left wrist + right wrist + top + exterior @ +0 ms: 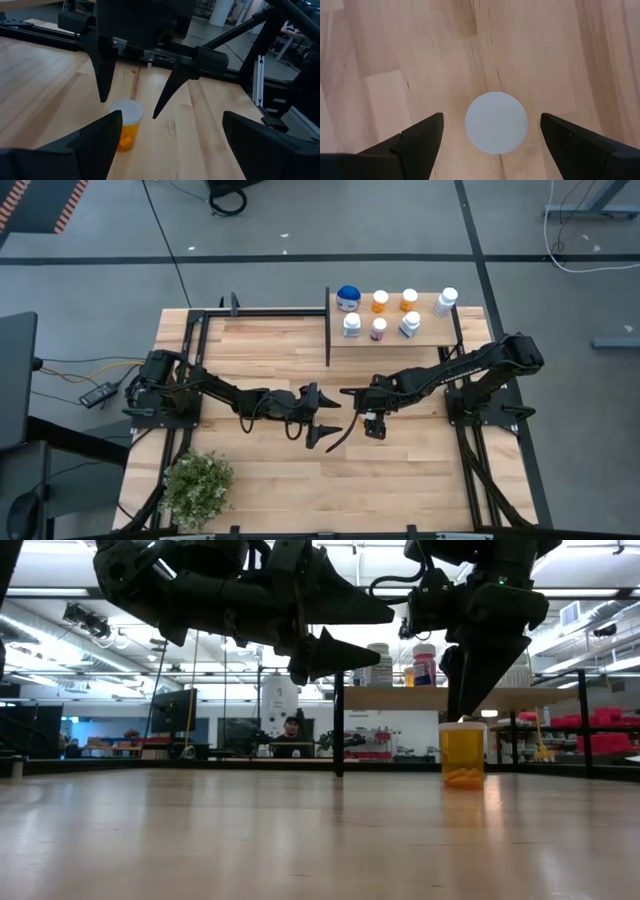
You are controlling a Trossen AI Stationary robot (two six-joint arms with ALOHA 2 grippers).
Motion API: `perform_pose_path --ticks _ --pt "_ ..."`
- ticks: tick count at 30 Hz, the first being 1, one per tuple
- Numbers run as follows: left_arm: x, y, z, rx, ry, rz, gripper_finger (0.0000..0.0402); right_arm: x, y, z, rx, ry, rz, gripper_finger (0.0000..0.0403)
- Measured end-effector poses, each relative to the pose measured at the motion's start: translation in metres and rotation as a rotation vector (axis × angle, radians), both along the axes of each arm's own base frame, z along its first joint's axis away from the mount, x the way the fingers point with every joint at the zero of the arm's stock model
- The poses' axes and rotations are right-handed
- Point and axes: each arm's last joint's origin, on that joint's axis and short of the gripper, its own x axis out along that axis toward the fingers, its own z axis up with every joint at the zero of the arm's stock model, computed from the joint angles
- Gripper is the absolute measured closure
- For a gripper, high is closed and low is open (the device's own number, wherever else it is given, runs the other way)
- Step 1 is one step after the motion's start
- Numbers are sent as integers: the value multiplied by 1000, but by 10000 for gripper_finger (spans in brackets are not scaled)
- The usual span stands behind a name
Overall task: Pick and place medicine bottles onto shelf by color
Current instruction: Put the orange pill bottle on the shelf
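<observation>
- Currently, the translucent orange pill bottle with a white round cap (462, 754) stands upright on the light plank tabletop (260, 480), long axis vertical, orange contents settled at its base.
- Right gripper (492, 132) hangs directly above it, fingers spread, clear of the cap.
- Left gripper (322, 417) waits nearby, fingers spread.
- Seven bottles stand on the light-wood shelf (430, 333).
</observation>
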Motion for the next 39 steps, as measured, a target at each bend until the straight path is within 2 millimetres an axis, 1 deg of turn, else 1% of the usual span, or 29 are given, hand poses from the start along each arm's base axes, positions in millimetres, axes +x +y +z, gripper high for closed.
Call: perform_pose_path --ticks 26,28,34,39 --pt "0 0 0 -19 1 3 51 0 0 0 2 -3 -5 61" --pt "0 0 0 -19 0 3 51 -1 0 -3 0 1 -2 61" --pt "0 0 0 -19 1 3 51 -11 -2 -20 -5 44 -8 61" --pt "0 0 0 -19 1 3 51 -9 -2 -21 -5 17 -14 61"
